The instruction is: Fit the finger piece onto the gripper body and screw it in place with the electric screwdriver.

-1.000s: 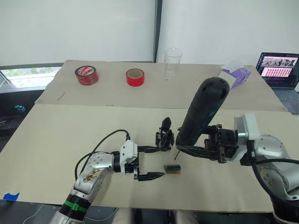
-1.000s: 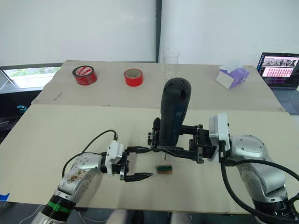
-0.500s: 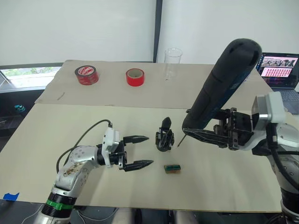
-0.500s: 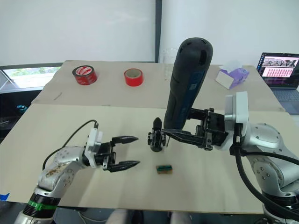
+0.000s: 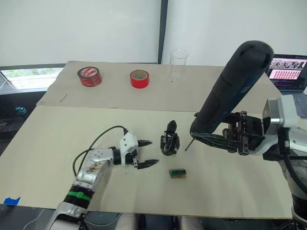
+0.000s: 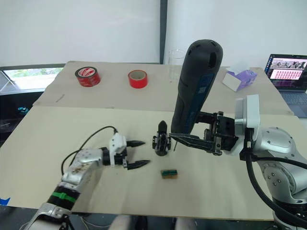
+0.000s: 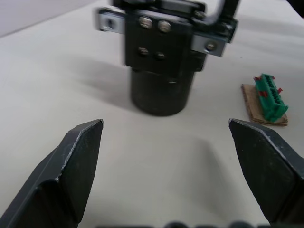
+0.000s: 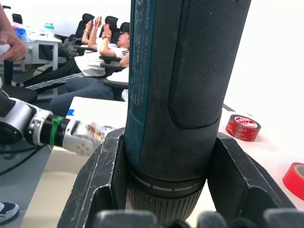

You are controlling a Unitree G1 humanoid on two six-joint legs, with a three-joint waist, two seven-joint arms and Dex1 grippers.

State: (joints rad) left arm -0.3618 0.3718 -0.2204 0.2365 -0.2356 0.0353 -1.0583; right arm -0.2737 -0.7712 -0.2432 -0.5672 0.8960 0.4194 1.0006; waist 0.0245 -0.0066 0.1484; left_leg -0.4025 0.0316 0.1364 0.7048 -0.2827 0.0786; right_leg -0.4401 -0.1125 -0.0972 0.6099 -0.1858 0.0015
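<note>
Fingers of my left gripper [image 5: 145, 153] stand wide apart with nothing between them, just beside the gripper body [image 5: 170, 142], which stands upright mid-desk, nearer the front edge. My right gripper [image 5: 207, 139] clamps the electric screwdriver [image 5: 230, 91], bit hanging just beside the body. I worry the top-heavy tool may swing and topple the unbraced body. I cannot pick out the finger piece separately.
</note>
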